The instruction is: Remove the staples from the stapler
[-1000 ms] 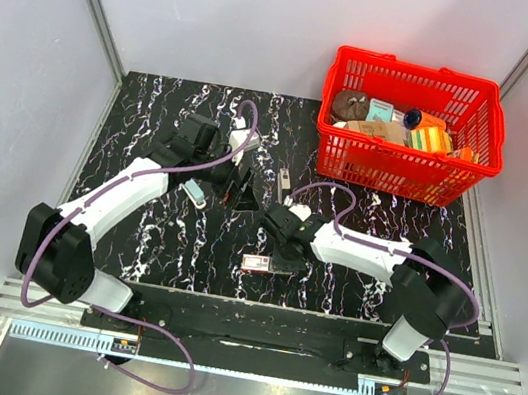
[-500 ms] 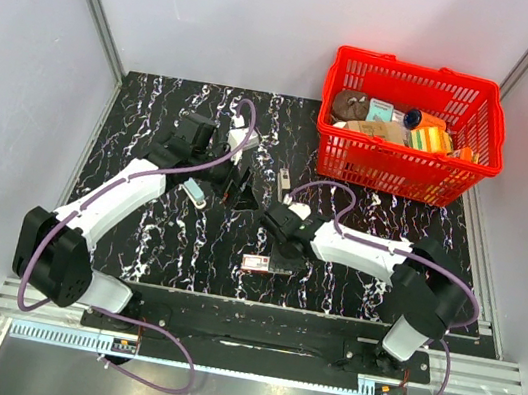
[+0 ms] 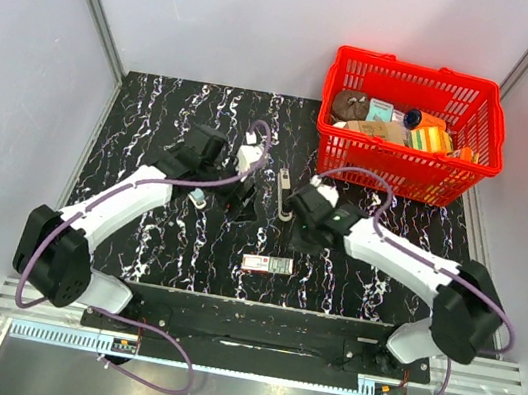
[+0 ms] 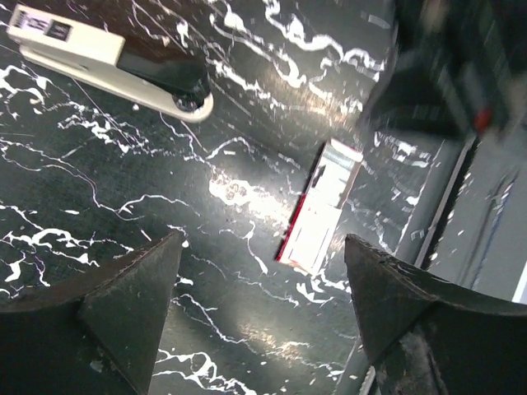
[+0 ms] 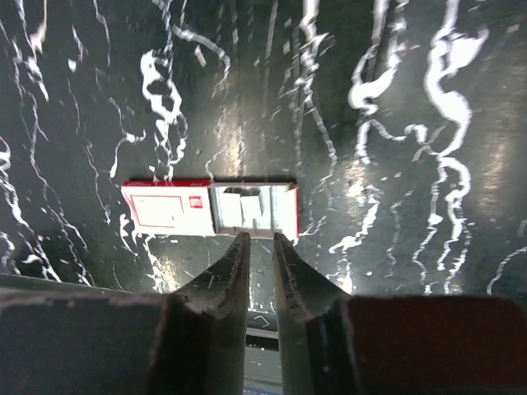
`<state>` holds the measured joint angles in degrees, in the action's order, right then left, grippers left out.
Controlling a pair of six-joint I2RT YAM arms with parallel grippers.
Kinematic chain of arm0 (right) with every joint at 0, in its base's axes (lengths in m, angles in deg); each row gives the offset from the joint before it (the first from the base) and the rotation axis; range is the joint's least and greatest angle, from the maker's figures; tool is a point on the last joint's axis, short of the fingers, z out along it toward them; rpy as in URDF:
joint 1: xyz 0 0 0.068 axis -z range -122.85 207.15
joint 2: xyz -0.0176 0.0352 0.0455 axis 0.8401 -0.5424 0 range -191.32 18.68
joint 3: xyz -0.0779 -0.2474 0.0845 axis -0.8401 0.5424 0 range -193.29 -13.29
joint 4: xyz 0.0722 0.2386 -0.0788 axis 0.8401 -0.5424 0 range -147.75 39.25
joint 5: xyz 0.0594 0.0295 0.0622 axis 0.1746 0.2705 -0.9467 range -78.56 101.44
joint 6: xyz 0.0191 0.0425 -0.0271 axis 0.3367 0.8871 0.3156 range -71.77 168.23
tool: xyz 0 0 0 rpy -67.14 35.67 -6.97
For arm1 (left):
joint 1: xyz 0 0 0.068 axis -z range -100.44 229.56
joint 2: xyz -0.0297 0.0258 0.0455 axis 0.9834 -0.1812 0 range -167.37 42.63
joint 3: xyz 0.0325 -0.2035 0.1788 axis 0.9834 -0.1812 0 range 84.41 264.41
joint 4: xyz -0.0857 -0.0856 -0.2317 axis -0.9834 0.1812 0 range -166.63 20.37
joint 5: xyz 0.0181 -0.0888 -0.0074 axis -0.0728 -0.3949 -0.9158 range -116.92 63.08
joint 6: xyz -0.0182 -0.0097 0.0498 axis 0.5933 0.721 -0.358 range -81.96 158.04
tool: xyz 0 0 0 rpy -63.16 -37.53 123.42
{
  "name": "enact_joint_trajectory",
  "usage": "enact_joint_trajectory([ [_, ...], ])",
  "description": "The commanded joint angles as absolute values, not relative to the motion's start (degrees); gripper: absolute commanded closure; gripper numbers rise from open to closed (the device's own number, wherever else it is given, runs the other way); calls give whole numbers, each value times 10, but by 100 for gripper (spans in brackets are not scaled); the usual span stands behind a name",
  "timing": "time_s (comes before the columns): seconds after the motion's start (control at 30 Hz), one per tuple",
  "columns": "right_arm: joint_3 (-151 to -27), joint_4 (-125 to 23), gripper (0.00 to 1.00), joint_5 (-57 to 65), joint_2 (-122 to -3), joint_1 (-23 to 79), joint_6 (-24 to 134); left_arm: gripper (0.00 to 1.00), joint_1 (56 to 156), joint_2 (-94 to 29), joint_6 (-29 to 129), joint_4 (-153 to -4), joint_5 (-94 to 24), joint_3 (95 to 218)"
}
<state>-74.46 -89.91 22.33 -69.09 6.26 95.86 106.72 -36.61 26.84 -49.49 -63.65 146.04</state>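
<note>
The stapler (image 3: 286, 180) lies on the black marble table, between and just beyond both grippers. In the left wrist view the stapler (image 4: 115, 62) shows at the top left, with a pale base and a black top. My left gripper (image 3: 238, 198) (image 4: 263, 243) is wide open and empty above bare table, left of the stapler. My right gripper (image 3: 298, 236) (image 5: 259, 237) has its jaws together with a thin slit and holds nothing. It hovers just short of the red-and-white staple box (image 5: 210, 207) (image 3: 266, 263) (image 4: 325, 206), whose tray is slid partly out.
A red basket (image 3: 423, 67) full of items stands at the back right. A small pale blue object (image 3: 199, 197) lies beside the left arm. The table's near edge and metal rail (image 3: 242, 331) run just past the staple box.
My right arm has swung right and away from the near edge, its gripper lifting off the staple box area. My left wrist has shifted slightly right and nearer. The box has not moved.
</note>
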Motion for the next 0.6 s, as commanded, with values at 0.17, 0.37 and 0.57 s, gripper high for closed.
enact_joint_trajectory([
  [0.17,-610,-769,69,97,-610,163,937,17,1130,-377,96,-510,-536,1377],
  [0.37,-509,-634,66,-9,-597,218,956,20,1162,-399,43,-521,-494,1343],
  [0.57,-440,-527,66,-85,-603,266,979,20,1212,-418,26,-547,-439,1317],
])
